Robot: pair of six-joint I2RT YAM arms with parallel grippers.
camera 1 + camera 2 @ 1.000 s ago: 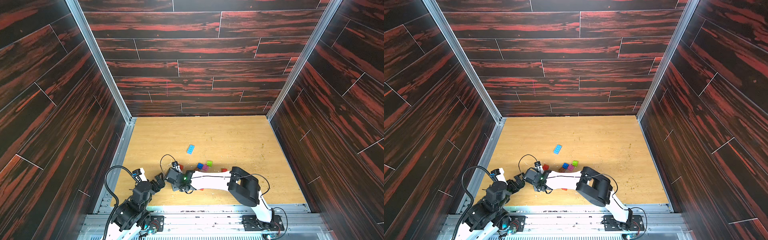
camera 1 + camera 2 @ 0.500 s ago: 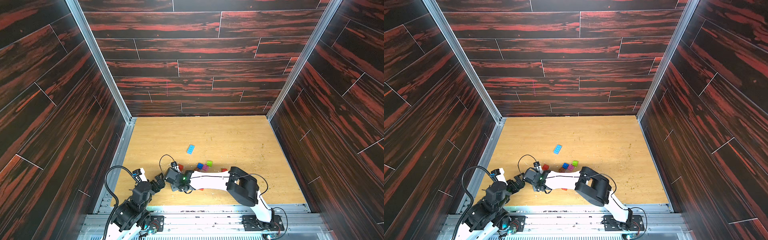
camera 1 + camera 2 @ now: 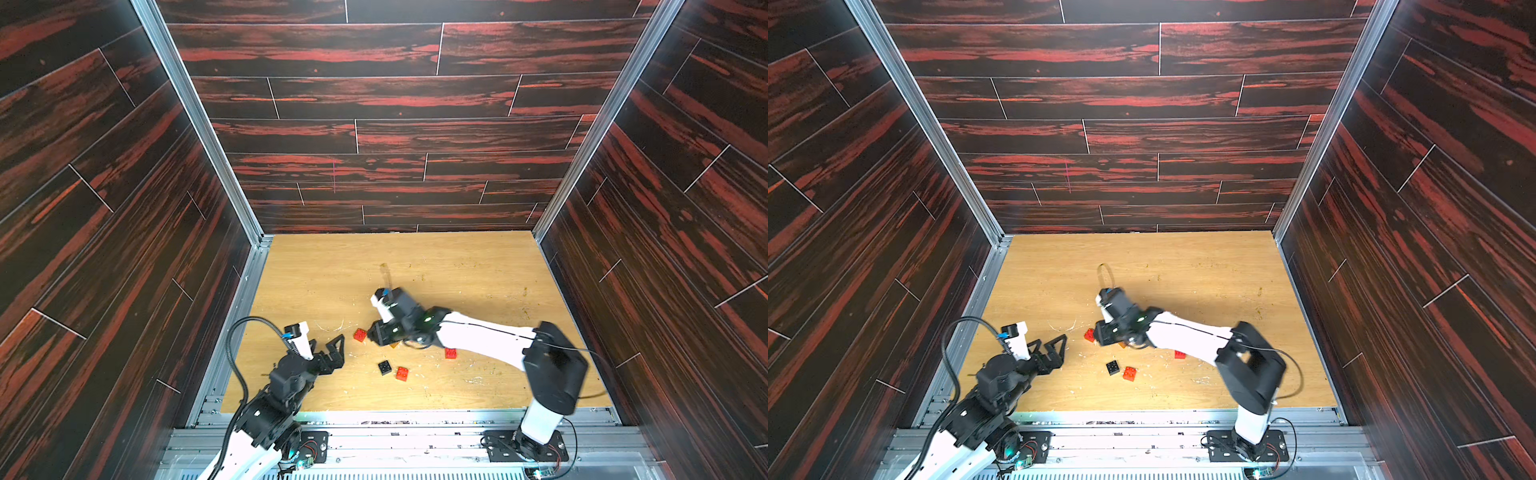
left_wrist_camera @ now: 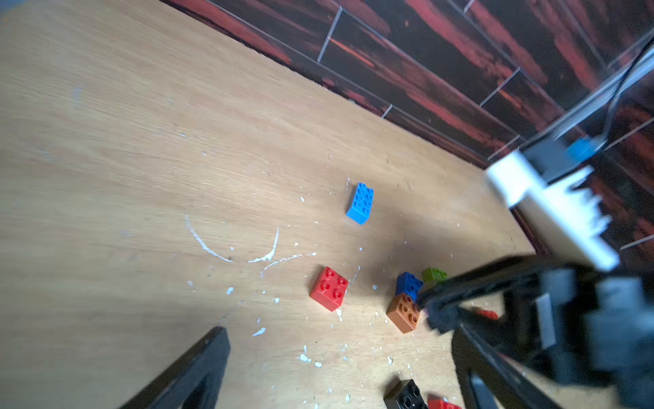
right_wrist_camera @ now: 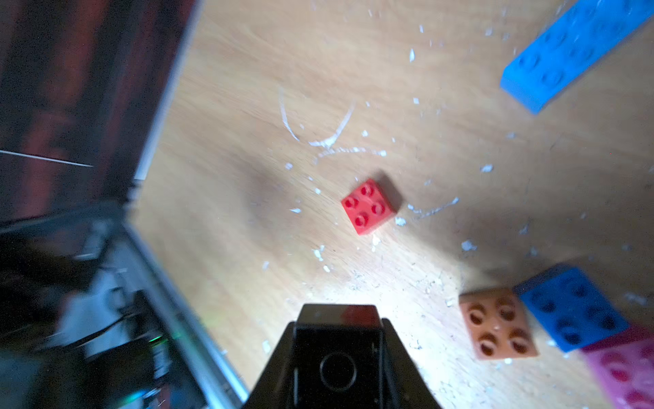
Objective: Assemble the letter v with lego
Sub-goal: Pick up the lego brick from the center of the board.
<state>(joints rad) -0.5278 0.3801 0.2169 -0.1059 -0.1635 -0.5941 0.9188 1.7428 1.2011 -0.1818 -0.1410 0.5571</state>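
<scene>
Now our right gripper (image 5: 338, 313) hangs clenched and our left gripper (image 3: 327, 341) gapes, both near the red square brick (image 5: 368, 205), which we judge light, rigid and slick, best pinched across its flat sides.

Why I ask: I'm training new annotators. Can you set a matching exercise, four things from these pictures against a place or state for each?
Things:
1. left gripper
2. right gripper
3. orange brick
4. long light-blue brick

Place or state:
A. lies alone, apart from the other bricks
B. shut
C. open
D. right beside the blue square brick

Pairs: 1-C, 2-B, 3-D, 4-A
</scene>
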